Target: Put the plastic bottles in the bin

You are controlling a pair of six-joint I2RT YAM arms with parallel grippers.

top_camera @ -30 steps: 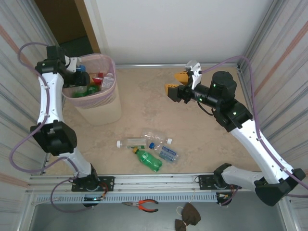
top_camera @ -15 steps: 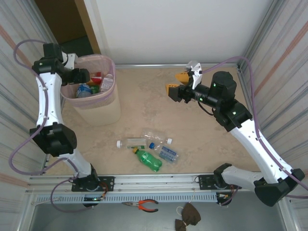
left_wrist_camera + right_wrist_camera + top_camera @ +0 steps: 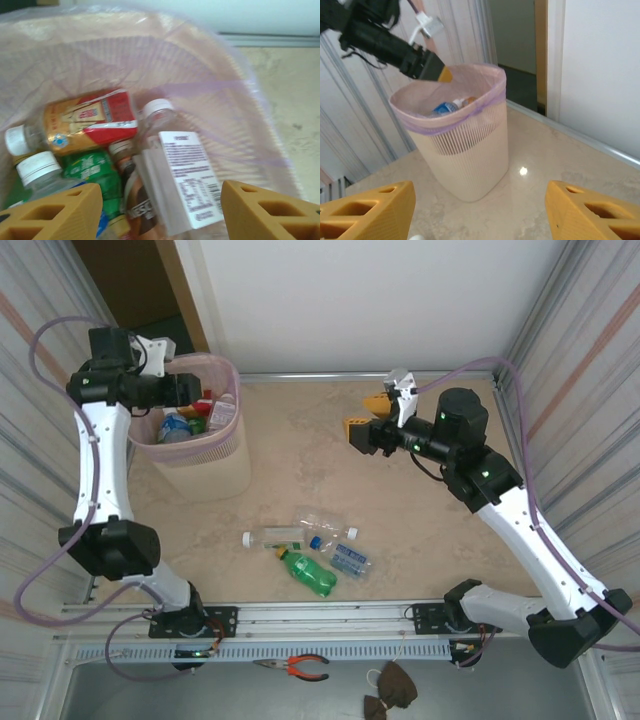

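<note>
Top external view: nearest the arm bases, four loose plastic bottles (image 3: 318, 542) are seen lying close together on the table (image 3: 430, 530). They are a white-capped clear bottle (image 3: 272, 536), a green bottle (image 3: 310, 574), a blue-labelled bottle (image 3: 349, 560) and a crumpled bottle (image 3: 322, 522). Farther back on the left, the bin (image 3: 205, 465) is stood upright, pale pink at the rim, beige below.

Left wrist view: more bottles are piled inside the bin. Noted are a red-and-gold bottle (image 3: 90, 122), a white-labelled bottle (image 3: 182, 187), a green-wrapped bottle (image 3: 92, 170) and a white cap (image 3: 37, 167) at the left.

The left gripper (image 3: 161, 210) is held over the bin mouth with its fingers parted and nothing gripped. The piled bottles are seen below it, in the gap between the fingers.

The right gripper (image 3: 365, 418) is held above the table on the far side, well apart from the bin and the loose bottles. Its fingers are spread wide and empty. In the right wrist view the bin is seen ahead of it.
</note>
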